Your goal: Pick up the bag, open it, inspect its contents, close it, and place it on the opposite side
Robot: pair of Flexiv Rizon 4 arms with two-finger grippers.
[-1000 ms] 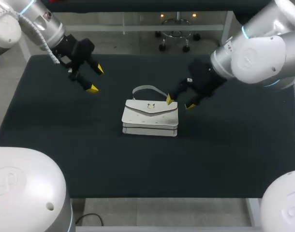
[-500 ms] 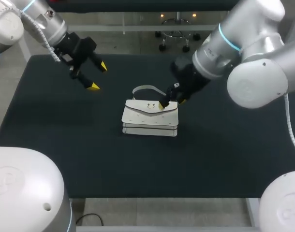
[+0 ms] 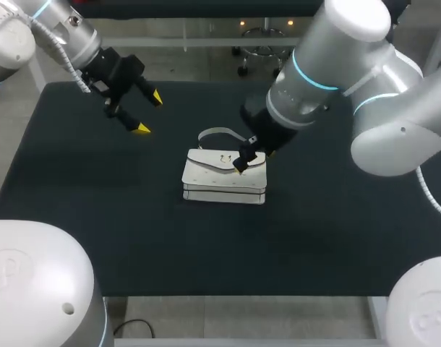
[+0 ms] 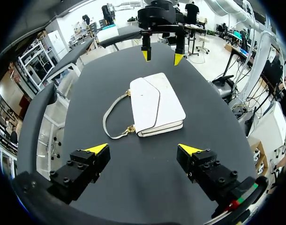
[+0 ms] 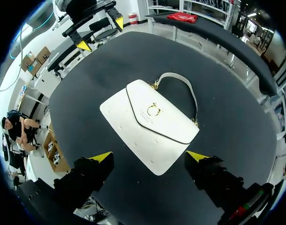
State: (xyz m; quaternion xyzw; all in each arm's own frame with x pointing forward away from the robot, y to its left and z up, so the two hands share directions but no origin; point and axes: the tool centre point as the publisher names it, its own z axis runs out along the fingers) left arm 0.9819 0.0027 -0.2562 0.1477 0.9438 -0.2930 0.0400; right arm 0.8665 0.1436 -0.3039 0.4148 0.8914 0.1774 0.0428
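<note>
Right gripper (image 5: 150, 157) was spread, over the bag (image 5: 150, 117); left gripper (image 4: 143, 150) spread, well apart. Best bet was centring on the bag's body before pinching.

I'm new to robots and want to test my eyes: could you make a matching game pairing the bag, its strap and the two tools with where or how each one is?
1. bag
2. strap
3. left tool
4. right tool

A. open, close over the bag
B. lying flat, flap shut
C. open, far from the bag
D. lying in a loop beside the bag

Pairs: 1-B, 2-D, 3-C, 4-A
</note>
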